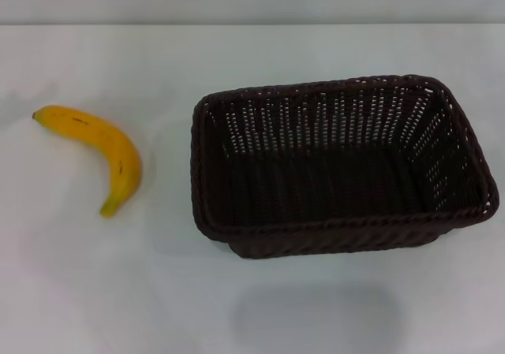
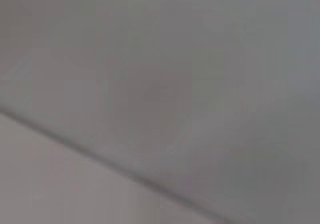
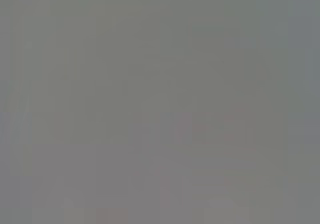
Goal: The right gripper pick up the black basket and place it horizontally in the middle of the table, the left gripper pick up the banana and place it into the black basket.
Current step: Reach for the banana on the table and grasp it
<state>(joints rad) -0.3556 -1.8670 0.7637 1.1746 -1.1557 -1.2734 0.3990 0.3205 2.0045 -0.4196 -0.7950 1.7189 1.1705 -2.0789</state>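
Note:
The black basket (image 1: 341, 165) stands upright and empty on the white table (image 1: 95, 291), in the middle to right of the head view, its long side running left to right. The yellow banana (image 1: 102, 153) lies on the table to the basket's left, well apart from it, its stem tip at the far left. Neither gripper shows in any view. The left wrist view holds only a plain grey surface with one dark diagonal line. The right wrist view holds only plain grey.
The table's far edge (image 1: 252, 24) meets a grey wall at the back. Bare tabletop lies in front of the basket and around the banana.

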